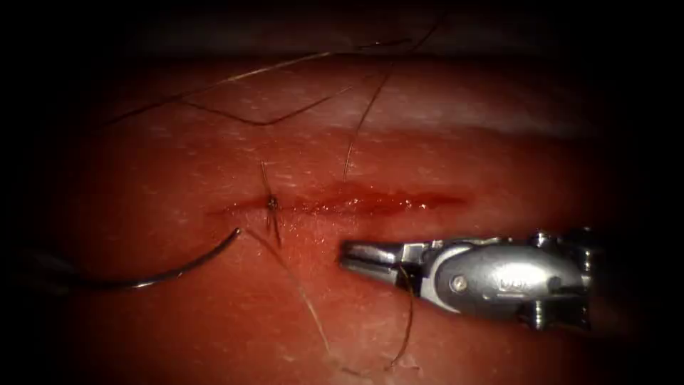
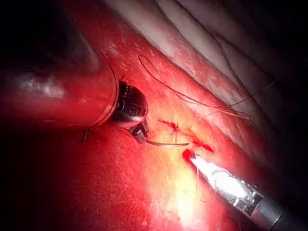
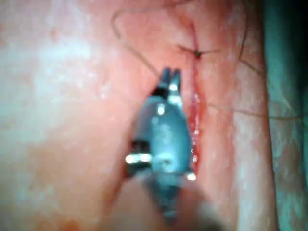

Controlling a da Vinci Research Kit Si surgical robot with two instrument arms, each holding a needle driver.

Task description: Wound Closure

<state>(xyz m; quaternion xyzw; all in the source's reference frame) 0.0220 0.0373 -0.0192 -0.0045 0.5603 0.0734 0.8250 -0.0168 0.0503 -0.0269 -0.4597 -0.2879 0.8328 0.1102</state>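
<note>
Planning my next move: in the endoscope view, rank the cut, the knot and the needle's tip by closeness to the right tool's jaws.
From the right tool:
1. Cut, just above the jaws.
2. Knot, up and left, on the cut.
3. Needle's tip, farther left, below the cut.

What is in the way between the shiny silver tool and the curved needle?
Only a thin dark thread lying on the red tissue crosses the gap between the right arm's silver tool and the curved steel needle held by the left arm's tool.
</note>
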